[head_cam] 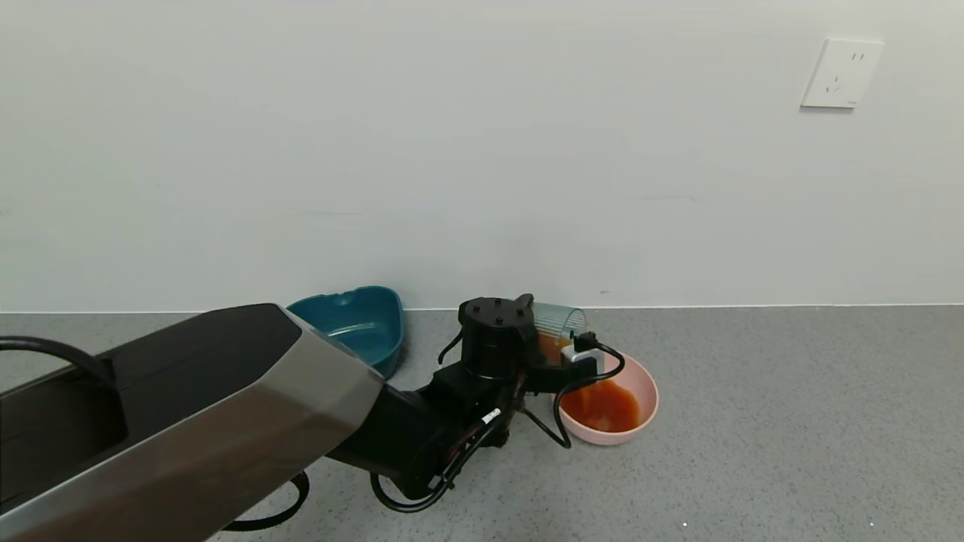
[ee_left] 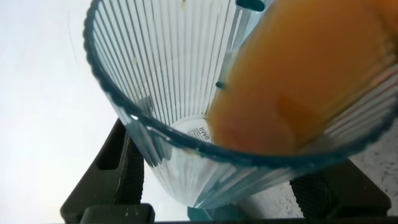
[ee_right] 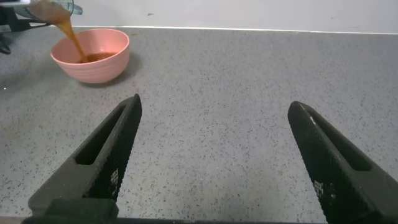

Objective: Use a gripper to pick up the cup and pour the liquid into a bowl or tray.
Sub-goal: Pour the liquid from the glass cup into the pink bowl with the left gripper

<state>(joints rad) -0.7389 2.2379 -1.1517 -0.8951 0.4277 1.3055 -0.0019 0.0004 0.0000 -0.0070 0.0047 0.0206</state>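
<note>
We start with the grey countertop [head_cam: 791, 421], which carries everything here. On it, behind and to the left of our left gripper [head_cam: 561, 354], sits the dark teal tub [head_cam: 354, 324], which takes no part in the pour.

Our left arm reaches forward across the counter, and the left gripper is held wide around the cup [head_cam: 557, 322], gripping it by its body. We hold the cup tipped well over, almost on its side, with its mouth turned down toward the pink bowl [head_cam: 646, 391], which sits just below and to the right of the gripper.

So the pick-up is done and we judge the pour to be well under way. The right wrist view shows a stream of the liquid [ee_right: 73, 42] running from the cup's rim into the bowl, and a pool of orange-red already covers the bowl's bottom. In the left wrist view a fair amount still lies along the cup's lower wall [ee_left: 298, 93], while the far end of the cup looks drained. What is left, as we see it, is to tip out that remainder.

Our right gripper [ee_right: 211, 162] is held high over bare counter, well apart from the bowl, its fingers spread wide and holding nothing.
</note>
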